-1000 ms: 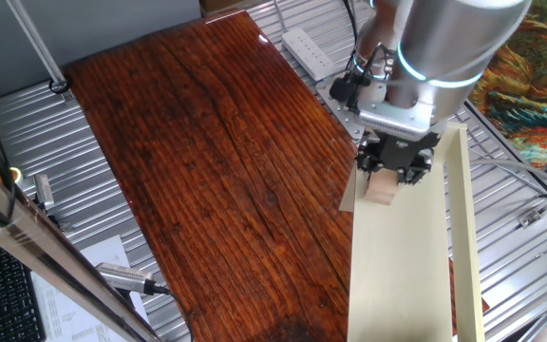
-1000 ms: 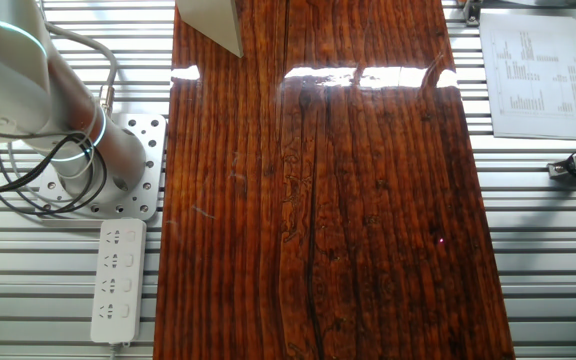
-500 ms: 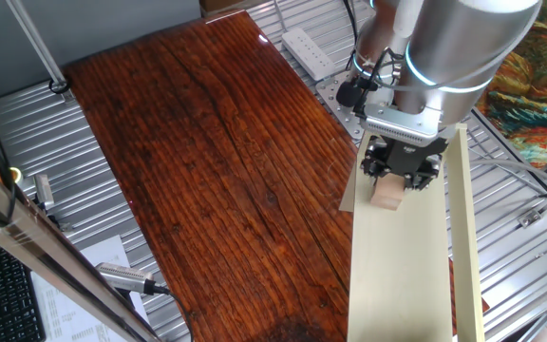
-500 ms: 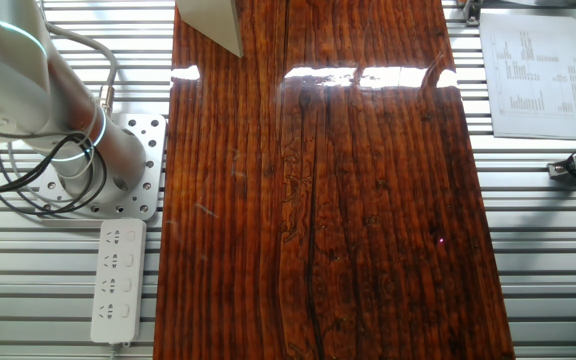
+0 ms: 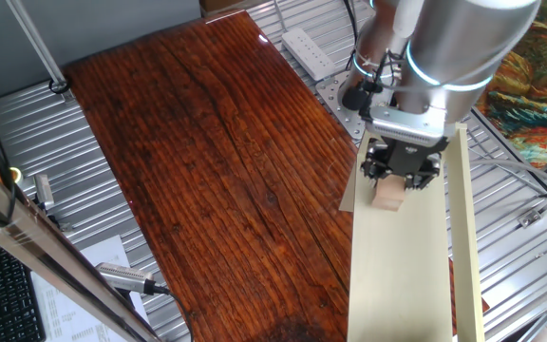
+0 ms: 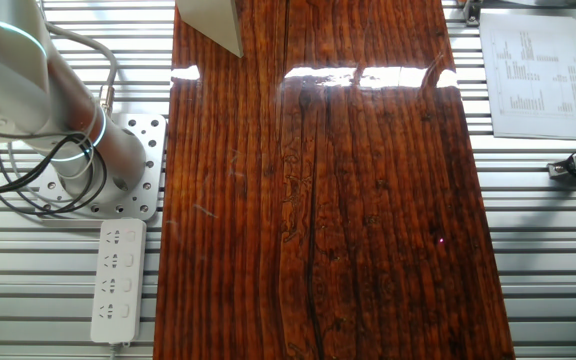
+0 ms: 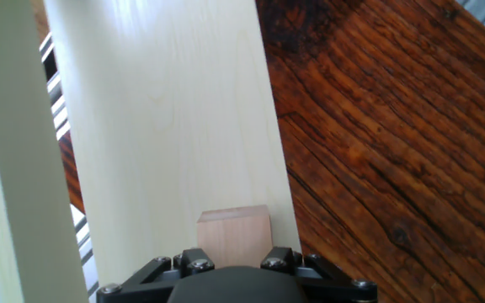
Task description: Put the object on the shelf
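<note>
Over at the right side of the wooden table [image 5: 207,161], I'm holding the object [image 5: 387,193], a little pale wooden cube, clamped in my gripper [image 5: 399,180] right above the shelf [image 5: 397,275]. From the hand view the cube [image 7: 233,236] is sitting between my fingers over the cream board [image 7: 167,126], close to the edge that borders the dark tabletop [image 7: 394,126], with the raised side wall [image 7: 11,151] running along the left. Whether it's touching the board, I can't tell. A power strip [image 6: 118,278] is lying by my base.
</note>
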Action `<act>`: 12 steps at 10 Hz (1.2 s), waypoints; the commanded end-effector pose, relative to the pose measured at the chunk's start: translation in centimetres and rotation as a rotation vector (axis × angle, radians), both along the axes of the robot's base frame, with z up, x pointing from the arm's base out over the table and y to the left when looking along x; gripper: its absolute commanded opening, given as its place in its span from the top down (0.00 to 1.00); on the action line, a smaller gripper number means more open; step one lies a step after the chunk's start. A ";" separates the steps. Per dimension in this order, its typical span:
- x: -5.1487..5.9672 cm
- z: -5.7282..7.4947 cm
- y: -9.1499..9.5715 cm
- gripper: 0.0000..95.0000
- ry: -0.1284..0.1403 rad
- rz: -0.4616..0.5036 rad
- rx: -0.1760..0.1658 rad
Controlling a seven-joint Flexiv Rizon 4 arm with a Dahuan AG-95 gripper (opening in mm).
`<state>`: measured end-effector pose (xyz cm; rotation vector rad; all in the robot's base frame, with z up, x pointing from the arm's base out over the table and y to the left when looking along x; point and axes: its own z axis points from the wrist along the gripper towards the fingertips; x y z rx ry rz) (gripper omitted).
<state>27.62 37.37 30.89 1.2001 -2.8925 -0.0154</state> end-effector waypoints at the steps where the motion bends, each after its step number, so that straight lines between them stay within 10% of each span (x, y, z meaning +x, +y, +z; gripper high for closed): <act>1: 0.0 -0.1 -0.1 1.00 -0.001 0.009 -0.003; 3: 0.0 -0.3 -0.1 0.80 0.000 0.023 -0.004; 12: 0.1 -0.7 -0.1 0.80 -0.010 0.029 -0.003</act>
